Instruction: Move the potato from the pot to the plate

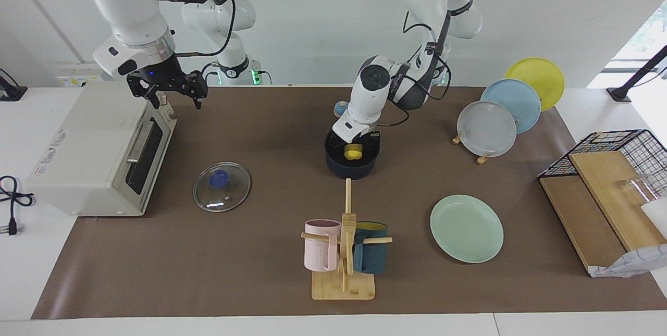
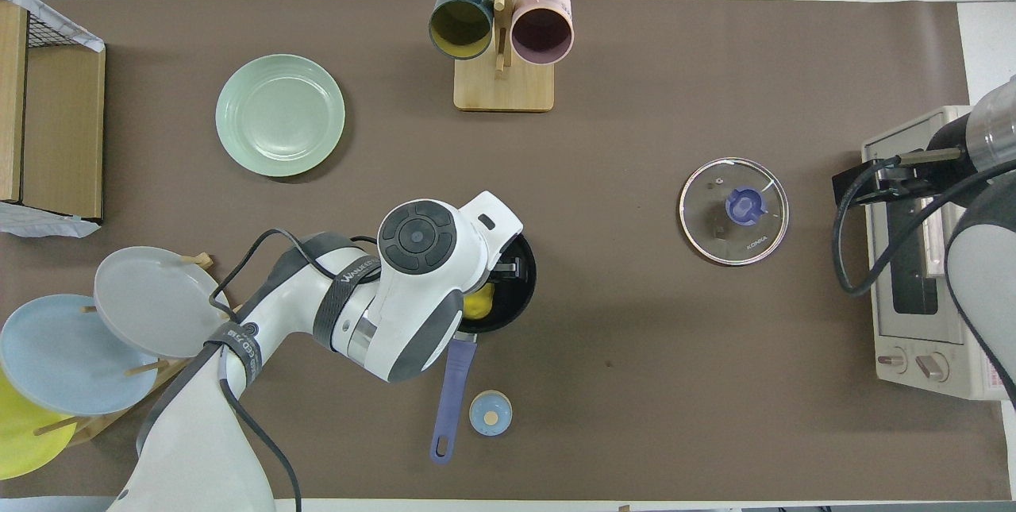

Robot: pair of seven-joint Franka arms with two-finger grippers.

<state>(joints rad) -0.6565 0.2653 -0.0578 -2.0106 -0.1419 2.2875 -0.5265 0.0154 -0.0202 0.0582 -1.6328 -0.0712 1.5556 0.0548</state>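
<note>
Mugs first: a pink mug (image 1: pixel 321 246) and a teal mug (image 1: pixel 370 255) hang on the wooden rack (image 1: pixel 344 273) at the table edge farthest from the robots. At three o'clock from the rack in the facing view sits the mint plate (image 1: pixel 466 228), bare and well apart from the pot (image 1: pixel 350 165). Straight up at twelve o'clock from the rack is the pot, nearer the robots, with the left gripper (image 1: pixel 356 144) down inside its rim. Fingers are on either side of the yellow potato (image 1: pixel 353 152), open wide, and the potato sits about level with the rim. From overhead the arm's wrist covers most of the pot; only a sliver of potato (image 2: pixel 479 302) and the blue handle (image 2: pixel 450 393) pointing to six o'clock show. A glass lid (image 1: pixel 222 186) lies flat at nine o'clock from the pot in the facing view. Over at the toaster oven (image 1: pixel 99 151), the right gripper (image 1: pixel 177 97) waits above its top corner, fingers spread apart, holding nothing.
</note>
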